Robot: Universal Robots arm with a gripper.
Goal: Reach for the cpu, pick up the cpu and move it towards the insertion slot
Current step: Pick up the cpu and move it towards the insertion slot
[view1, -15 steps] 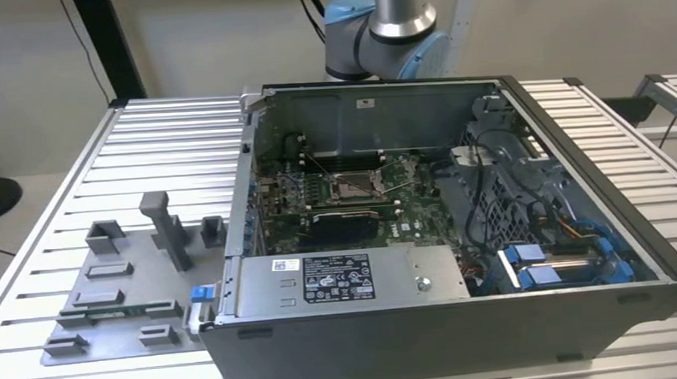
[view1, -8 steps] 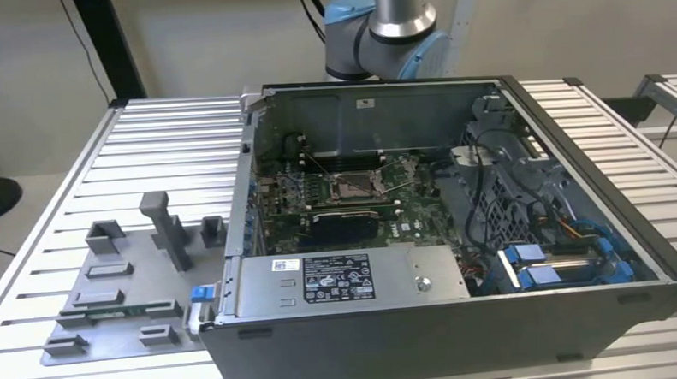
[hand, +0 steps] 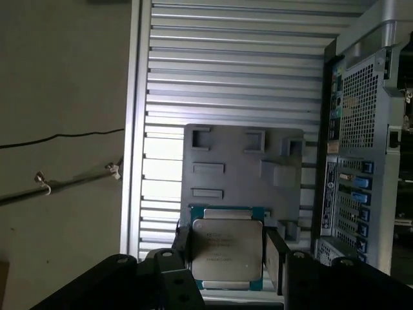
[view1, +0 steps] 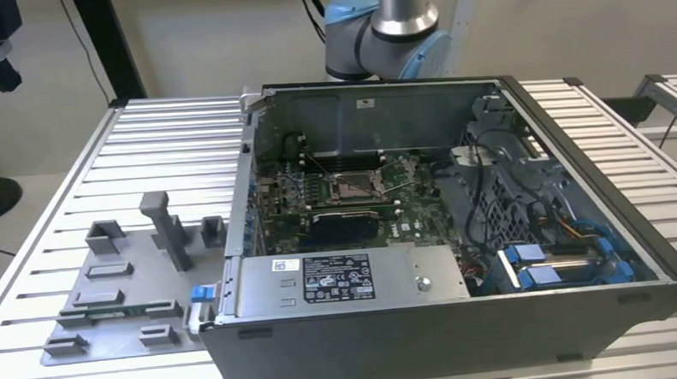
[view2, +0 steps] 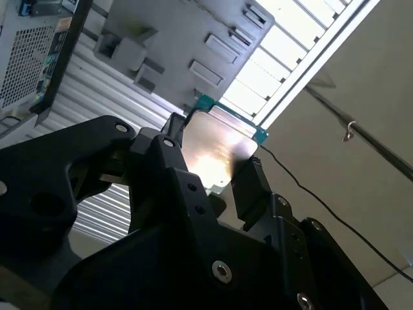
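Open computer case (view1: 437, 344) sits on the slatted desk (view1: 165, 146). Grey fixture plate (view1: 137, 288) lies just beside it, exterior view's left

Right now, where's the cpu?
In both wrist views the cpu sits clamped between the fingers of the gripper. Behind it lies the grey fixture plate, beside the computer case.

The small flat square silvery cpu (hand: 226, 248), green at its edges, sits face-up, clamped between the 2 black fingers (hand: 274, 255) of the hand (hand: 226, 239), above the ribbed metal counter (hand: 226, 64). The square shiny-framed insertion slot (view1: 354, 184), dark in its centre, lies flat on the green circuit board (view1: 415, 227).
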